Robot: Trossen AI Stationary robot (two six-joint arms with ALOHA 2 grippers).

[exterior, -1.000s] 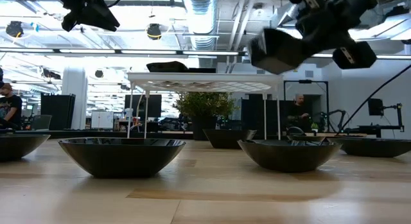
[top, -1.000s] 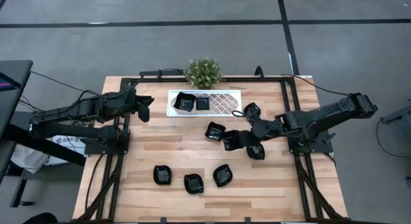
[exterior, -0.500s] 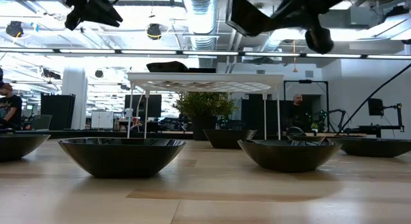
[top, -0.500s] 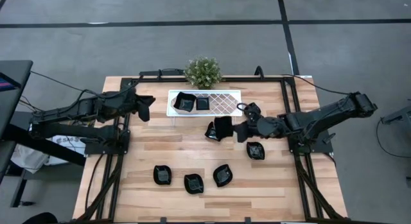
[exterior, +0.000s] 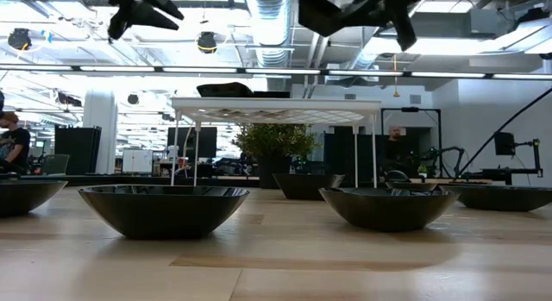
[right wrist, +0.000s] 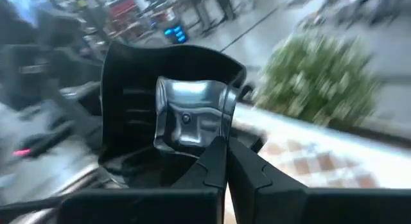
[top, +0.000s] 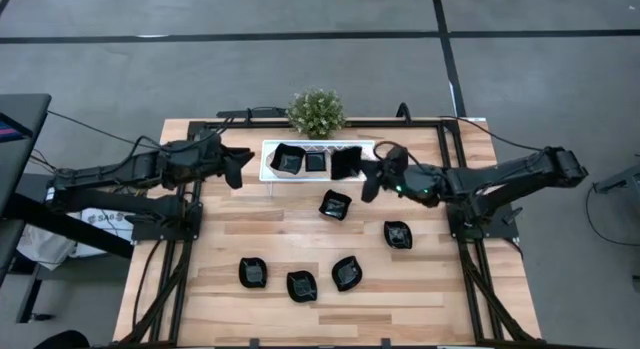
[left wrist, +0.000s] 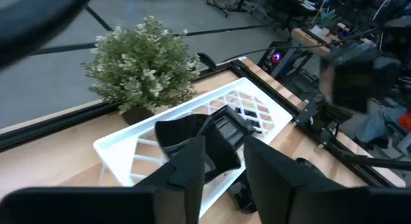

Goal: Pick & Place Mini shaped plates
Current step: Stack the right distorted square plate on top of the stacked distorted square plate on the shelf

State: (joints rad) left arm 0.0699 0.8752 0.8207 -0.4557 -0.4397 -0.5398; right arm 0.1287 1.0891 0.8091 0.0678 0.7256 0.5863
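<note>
My right gripper (top: 365, 172) is shut on the rim of a black mini plate (top: 346, 161) and holds it tilted over the right part of the white lattice tray (top: 365, 149). In the right wrist view the held plate (right wrist: 186, 121) fills the space in front of the right gripper (right wrist: 225, 147). Two more plates (top: 287, 159) (top: 315, 161) lie in the tray's left end. My left gripper (top: 240, 159) hovers open and empty just left of the tray. Several plates sit on the table, among them one (top: 335, 204) near the tray and one (top: 398, 234) to its right.
A small green potted plant (top: 317, 112) stands behind the tray at the table's back edge. Three plates (top: 254, 273) (top: 301, 285) (top: 347, 273) form a row near the front. The tray (exterior: 276, 103) stands raised on thin legs.
The right gripper has carried its plate up and left, from above the table's middle to over the tray. The left gripper has shifted slightly toward the tray and spread its fingers wider.
</note>
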